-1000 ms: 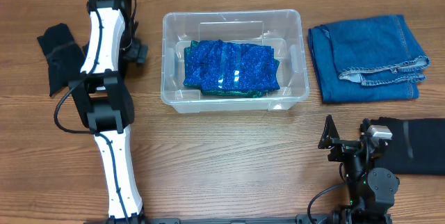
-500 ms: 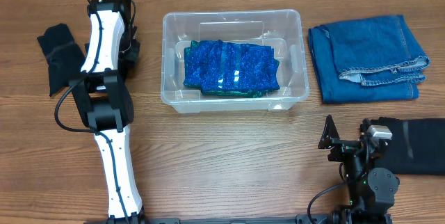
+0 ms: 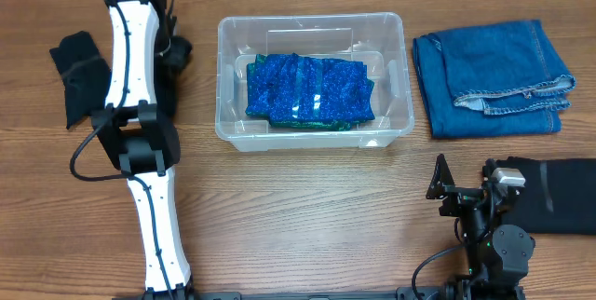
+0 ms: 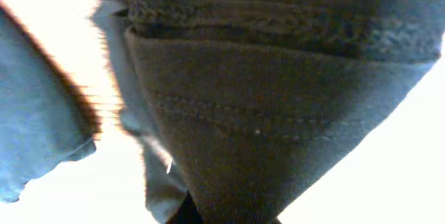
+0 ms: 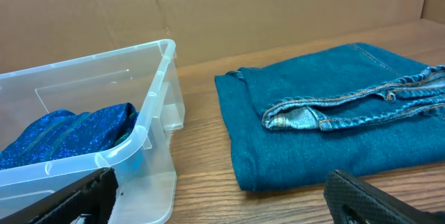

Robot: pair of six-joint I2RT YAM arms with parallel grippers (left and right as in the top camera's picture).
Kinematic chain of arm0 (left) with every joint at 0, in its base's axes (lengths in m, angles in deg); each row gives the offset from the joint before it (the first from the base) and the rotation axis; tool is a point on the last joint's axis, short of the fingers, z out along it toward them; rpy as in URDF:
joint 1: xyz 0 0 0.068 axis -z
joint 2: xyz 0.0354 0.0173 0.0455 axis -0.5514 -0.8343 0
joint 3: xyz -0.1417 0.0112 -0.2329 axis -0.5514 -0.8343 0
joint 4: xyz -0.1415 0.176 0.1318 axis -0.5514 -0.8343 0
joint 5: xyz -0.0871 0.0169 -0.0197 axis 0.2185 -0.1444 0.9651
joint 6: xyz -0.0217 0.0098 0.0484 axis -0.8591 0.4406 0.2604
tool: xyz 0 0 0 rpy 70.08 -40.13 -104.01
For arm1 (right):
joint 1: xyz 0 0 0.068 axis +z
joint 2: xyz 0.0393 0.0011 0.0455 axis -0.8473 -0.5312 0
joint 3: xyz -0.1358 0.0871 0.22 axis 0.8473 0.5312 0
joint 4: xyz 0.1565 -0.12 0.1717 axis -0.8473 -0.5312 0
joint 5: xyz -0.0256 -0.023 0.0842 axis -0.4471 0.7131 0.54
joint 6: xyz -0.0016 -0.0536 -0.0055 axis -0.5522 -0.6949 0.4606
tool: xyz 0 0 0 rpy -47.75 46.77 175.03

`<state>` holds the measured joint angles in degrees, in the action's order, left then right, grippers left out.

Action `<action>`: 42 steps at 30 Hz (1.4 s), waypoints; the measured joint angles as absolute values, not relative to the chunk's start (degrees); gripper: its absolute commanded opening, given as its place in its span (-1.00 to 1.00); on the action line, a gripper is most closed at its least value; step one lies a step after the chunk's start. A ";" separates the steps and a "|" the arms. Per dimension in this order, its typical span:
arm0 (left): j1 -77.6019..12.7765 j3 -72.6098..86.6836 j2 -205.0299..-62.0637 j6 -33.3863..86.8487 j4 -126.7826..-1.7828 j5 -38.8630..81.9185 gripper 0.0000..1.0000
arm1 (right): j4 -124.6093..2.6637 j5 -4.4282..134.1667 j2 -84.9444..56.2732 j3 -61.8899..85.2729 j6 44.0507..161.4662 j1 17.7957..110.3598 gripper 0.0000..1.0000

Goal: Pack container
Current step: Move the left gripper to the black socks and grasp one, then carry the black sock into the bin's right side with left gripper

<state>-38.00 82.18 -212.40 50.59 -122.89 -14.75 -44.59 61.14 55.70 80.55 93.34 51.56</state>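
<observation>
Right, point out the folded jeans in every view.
Overhead: jeans at upper right, just right of the clear bin.
Left wrist: not in it; dark cloth fills the frame.
Right wrist: jeans across the right half, bin at left.
Shared landmark: the clear bin.

Wooden table [image 3: 307, 207] across the whole view, and four things sit on it. The clear container [image 3: 223, 76] stands mid-table toward the far edge. Folded blue jeans [image 3: 489, 76] lie just beside it on the right. A crumpled black cloth [image 3: 76, 72] sprawls at far left, and a dark garment [image 3: 559, 193] lies flat at the near right edge.
</observation>
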 measured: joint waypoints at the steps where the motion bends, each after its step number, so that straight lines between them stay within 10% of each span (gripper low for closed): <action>1: -38.00 85.04 -212.46 50.41 -124.29 -13.38 -0.92 | -44.59 61.14 55.70 80.55 93.32 51.59 1.00; 18: -35.59 97.81 -199.24 48.91 -126.80 8.17 -0.92 | -44.59 61.14 55.70 80.55 93.32 51.59 1.00; 42: -5.30 96.26 -197.71 33.08 -107.29 16.89 -0.92 | -44.57 61.12 55.70 80.55 93.32 51.56 1.00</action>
